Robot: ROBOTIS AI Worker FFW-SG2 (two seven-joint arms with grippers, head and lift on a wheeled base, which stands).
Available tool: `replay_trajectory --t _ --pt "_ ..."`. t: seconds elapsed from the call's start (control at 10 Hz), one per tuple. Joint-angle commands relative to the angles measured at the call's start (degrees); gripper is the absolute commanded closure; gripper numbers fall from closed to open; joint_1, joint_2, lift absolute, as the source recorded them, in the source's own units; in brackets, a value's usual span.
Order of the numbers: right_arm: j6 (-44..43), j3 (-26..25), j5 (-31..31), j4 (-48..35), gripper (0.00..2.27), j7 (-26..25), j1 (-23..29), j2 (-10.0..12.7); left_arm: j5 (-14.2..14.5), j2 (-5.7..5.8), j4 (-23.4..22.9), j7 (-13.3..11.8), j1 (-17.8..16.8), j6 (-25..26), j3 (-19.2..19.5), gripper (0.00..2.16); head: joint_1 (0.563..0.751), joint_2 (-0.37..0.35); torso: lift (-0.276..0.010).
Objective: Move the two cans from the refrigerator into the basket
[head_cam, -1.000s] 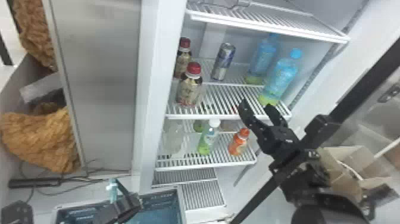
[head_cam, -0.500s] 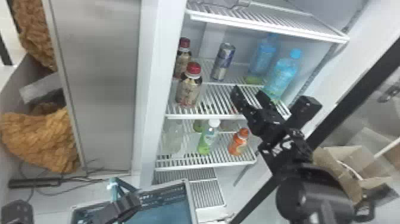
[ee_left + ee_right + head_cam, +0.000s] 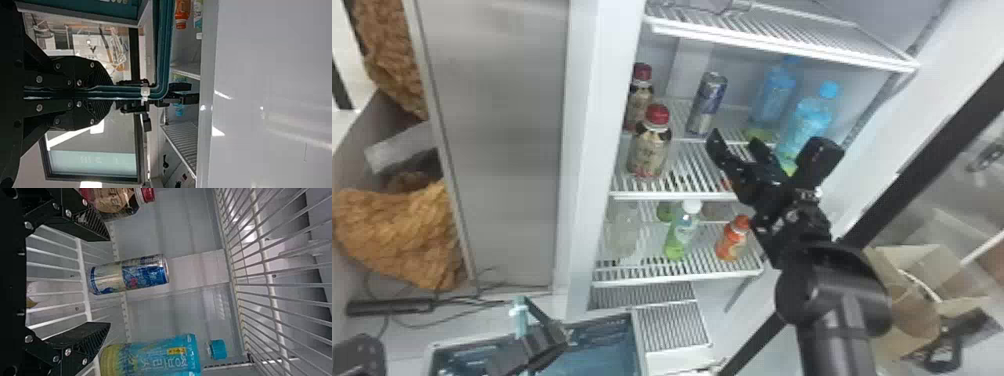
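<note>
A slim silver-and-blue can [image 3: 707, 104] stands on the fridge's middle shelf. In the head view my right gripper [image 3: 737, 141] is in front of that shelf, short of the can and slightly to its right. The right wrist view has the can [image 3: 129, 275] lying between the lines of my open right gripper [image 3: 109, 282], beyond its fingertips and untouched. My left gripper [image 3: 544, 342] is low at the left, over the teal basket [image 3: 637, 345]. From the left wrist, my left gripper [image 3: 111, 92] is shut on the basket's teal handle [image 3: 162, 51].
Two red-capped bottles [image 3: 649, 145] stand left of the can; blue bottles [image 3: 807, 125] stand close at its right. The upper shelf [image 3: 782, 47] overhangs it. A green drink bottle [image 3: 682, 232] and an orange bottle [image 3: 733, 240] are on the shelf below. Cardboard boxes [image 3: 907, 295] sit at the right.
My right gripper has moved up and left across the shelf front, closer to the can, staying open. The basket swung right and then partly back, with my left gripper still on its handle.
</note>
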Motion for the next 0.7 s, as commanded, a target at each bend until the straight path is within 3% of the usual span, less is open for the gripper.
replay_trajectory --t 0.0,0.6 --pt "0.00 0.92 0.23 2.94 0.30 -0.10 -3.04 -0.42 0.00 0.00 0.00 0.04 0.00 0.00 -0.10 1.19 0.695 -0.350 -0.031" --pt "0.85 1.94 2.97 13.07 0.30 -0.71 -12.18 -1.30 0.00 0.09 0.00 0.13 0.00 -0.14 0.01 1.19 0.695 -0.336 -0.031"
